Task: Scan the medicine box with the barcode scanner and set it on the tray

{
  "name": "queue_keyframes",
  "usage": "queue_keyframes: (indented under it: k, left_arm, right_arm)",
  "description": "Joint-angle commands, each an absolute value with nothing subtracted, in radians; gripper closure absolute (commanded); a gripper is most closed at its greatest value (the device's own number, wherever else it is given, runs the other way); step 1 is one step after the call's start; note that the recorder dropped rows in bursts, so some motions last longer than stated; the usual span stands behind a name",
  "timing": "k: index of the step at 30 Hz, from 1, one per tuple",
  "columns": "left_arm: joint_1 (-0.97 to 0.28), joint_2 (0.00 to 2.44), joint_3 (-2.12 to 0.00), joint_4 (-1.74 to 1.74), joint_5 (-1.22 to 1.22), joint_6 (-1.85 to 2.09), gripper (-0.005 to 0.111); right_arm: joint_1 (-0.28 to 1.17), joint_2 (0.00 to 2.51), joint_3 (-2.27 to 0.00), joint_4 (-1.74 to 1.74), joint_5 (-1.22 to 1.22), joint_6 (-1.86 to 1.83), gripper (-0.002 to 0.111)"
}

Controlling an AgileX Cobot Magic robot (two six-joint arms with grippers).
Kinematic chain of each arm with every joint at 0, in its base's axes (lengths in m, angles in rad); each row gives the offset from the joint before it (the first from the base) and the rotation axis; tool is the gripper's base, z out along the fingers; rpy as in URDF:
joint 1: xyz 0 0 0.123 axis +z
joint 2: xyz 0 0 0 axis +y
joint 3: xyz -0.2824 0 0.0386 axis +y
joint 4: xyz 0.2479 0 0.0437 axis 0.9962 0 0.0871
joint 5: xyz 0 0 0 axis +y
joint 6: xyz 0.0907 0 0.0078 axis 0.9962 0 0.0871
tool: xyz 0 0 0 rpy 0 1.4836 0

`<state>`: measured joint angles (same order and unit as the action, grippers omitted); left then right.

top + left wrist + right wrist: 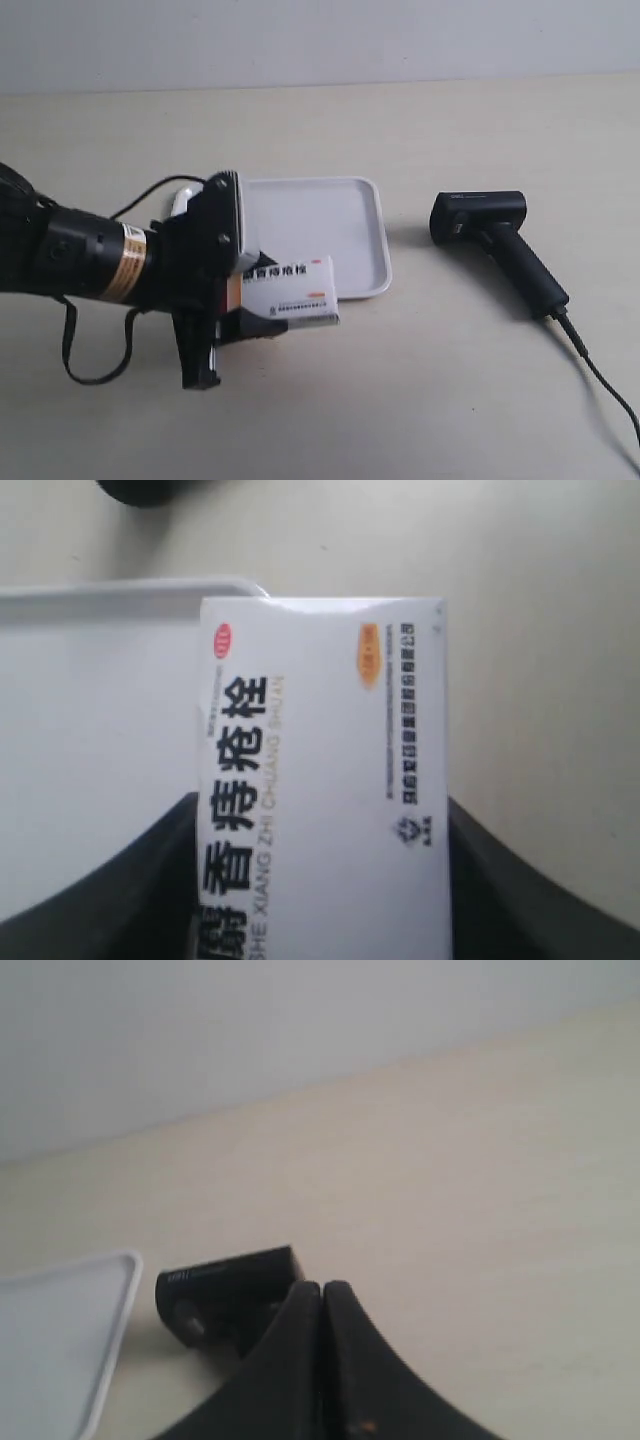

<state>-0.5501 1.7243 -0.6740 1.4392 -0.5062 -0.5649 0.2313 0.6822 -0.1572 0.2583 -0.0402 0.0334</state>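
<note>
The white medicine box with black lettering is clamped between the black fingers of my left gripper, the arm at the exterior view's left. It hangs by the near rim of the white tray. In the left wrist view the medicine box fills the space between the fingers of the left gripper, with the tray beside it. The black barcode scanner lies on the table apart from the tray. My right gripper is shut on nothing, with the scanner's head just beyond its tips.
The scanner's thin black cable trails toward the exterior view's lower right corner. A corner of the tray shows in the right wrist view. A dark shape sits at the edge of the left wrist view. The right arm is out of the exterior view.
</note>
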Motion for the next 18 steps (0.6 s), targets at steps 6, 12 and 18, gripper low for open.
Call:
queue_keyframes:
  k: [6,12,18]
  left_arm:
    - [-0.297,1.799,-0.866,1.728,-0.825,-0.837,0.107]
    - [-0.288,1.885,-0.908,1.744,-0.833,-0.842,0.107]
    - [-0.288,1.897,-0.910,1.744,-0.822,-0.814,0.107]
  right_arm:
    - [0.350,1.316,-0.432,0.172,-0.024,0.018,0.070]
    - [0.350,1.529,-0.551,0.160,0.009,-0.008,0.020]
    - [0.350,1.687,-0.642,0.150,0.000,-0.060,0.010]
